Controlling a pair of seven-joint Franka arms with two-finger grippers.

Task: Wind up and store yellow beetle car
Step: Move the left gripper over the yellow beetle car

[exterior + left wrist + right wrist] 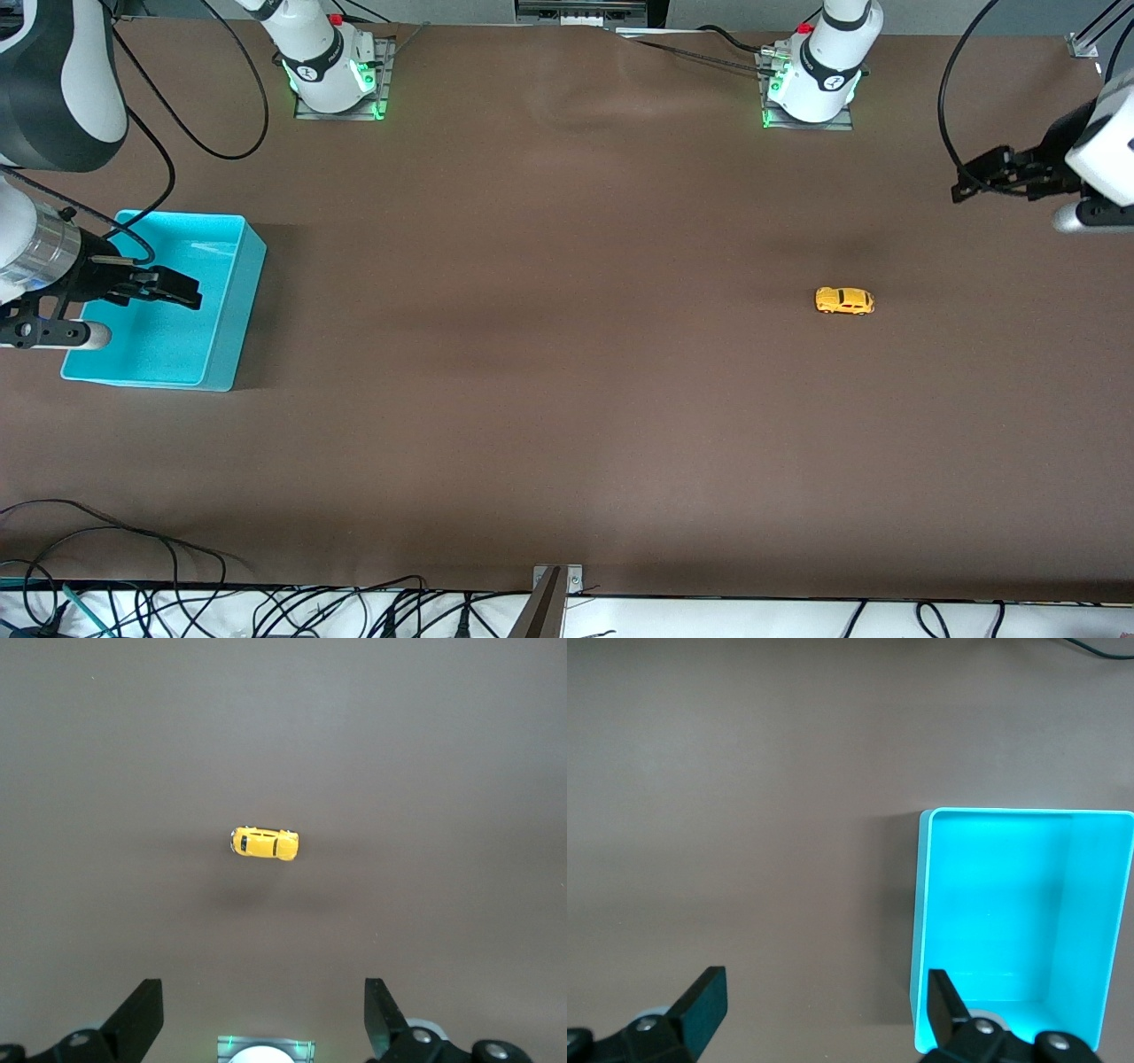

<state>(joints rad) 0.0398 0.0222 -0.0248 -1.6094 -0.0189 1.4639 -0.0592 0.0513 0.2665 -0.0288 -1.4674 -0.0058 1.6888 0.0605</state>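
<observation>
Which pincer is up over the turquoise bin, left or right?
The right pincer, open, hangs over the turquoise bin. The left pincer, also open, waits over bare table at its own end, with the yellow beetle car on the table nearby.

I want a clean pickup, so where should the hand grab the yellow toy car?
Come straight down with the open left hand and pinch the toy car across its two long flanks, mid-body. It sits upright on its wheels, alone on the table, narrow across and rounded on top.

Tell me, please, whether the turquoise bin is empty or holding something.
Empty: the turquoise bin shows only bare floor, and the yellow beetle car sits on the table.
</observation>
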